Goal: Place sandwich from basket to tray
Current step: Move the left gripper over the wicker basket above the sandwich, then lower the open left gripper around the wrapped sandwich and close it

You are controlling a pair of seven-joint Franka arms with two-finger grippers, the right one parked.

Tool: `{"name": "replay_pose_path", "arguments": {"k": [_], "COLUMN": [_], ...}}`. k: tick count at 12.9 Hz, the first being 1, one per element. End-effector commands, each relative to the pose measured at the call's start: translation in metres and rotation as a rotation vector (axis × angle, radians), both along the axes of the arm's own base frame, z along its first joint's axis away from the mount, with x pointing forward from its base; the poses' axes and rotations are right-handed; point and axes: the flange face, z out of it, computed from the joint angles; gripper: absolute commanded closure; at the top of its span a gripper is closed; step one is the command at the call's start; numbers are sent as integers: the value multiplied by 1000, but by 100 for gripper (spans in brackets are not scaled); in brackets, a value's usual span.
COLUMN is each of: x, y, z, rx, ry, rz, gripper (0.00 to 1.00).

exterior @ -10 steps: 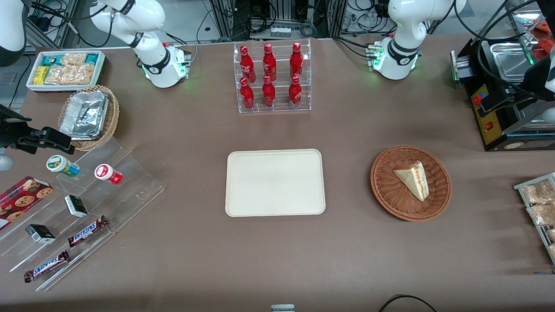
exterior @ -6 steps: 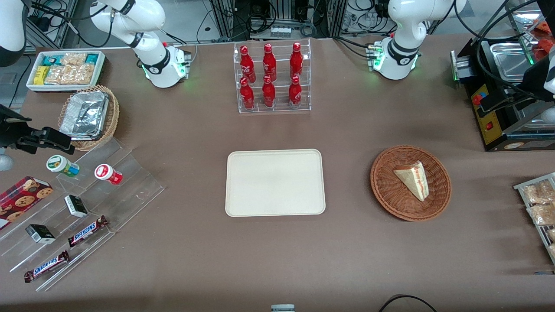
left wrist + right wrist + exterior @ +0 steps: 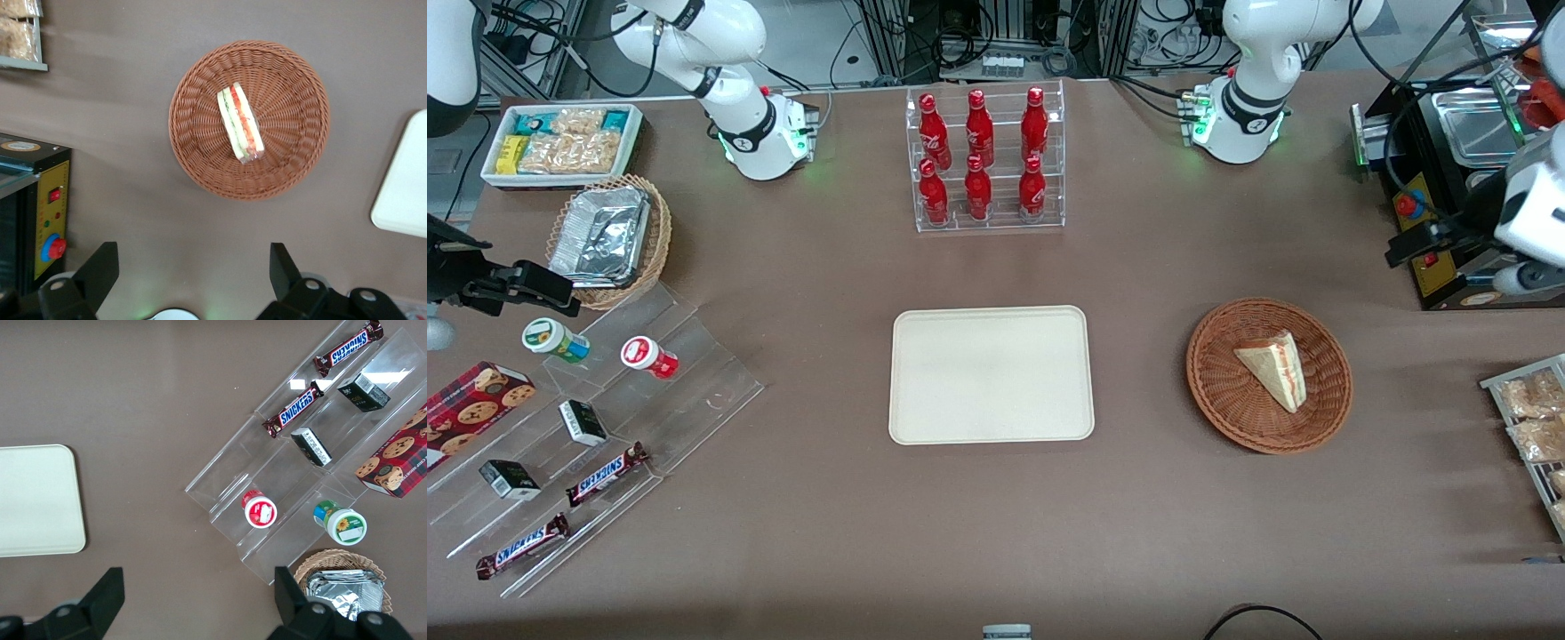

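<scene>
Hovering open-jawed, sandwich in the basket

Seen in the front view, the sandwich (image 3: 1273, 367) lies inside the reddish-brown wicker basket (image 3: 1209, 391), in the middle band of the frame toward the working arm's end of the table. The wedge rests on the woven floor, its narrow tip pointing nearer to the front camera and its red-streaked cut edge turned toward the working arm's end. In the left wrist view the same sandwich (image 3: 241, 124) shows its layered edge of green and red filling, sitting close to the centre of the basket (image 3: 193, 153).

The cream tray (image 3: 991, 374) lies flat at the centre of the front view, well apart from the basket, with bare brown table between them. One rounded corner of the tray (image 3: 407, 187) shows in the wrist view.

The gripper (image 3: 193, 273) hangs high above the table, its two black fingers (image 3: 100, 267) spread wide and holding nothing. It is well apart from the basket and close to the black machine (image 3: 40, 200) with the yellow panel and red button.

A clear rack of red bottles (image 3: 987, 160) stands in the upper middle of the front view, farther from the camera than the tray.
</scene>
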Motion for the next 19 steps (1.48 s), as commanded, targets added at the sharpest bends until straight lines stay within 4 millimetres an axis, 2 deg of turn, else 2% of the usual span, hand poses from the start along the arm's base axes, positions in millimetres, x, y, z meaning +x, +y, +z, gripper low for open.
{"name": "replay_pose_path", "arguments": {"k": [1,4,10,12,14,19], "x": [-3,-2,8,14,21,31], "y": [-5,-16,-28,-40,-54,-62], "z": [-31,-78,-147,-173,-195,-242], "rx": [31,40,36,38,39,35], "ry": [-28,-33,-34,-36,-36,-34], "rz": [131,201,207,247,268,272], "gripper": [0,0,0,0,0,0]}}
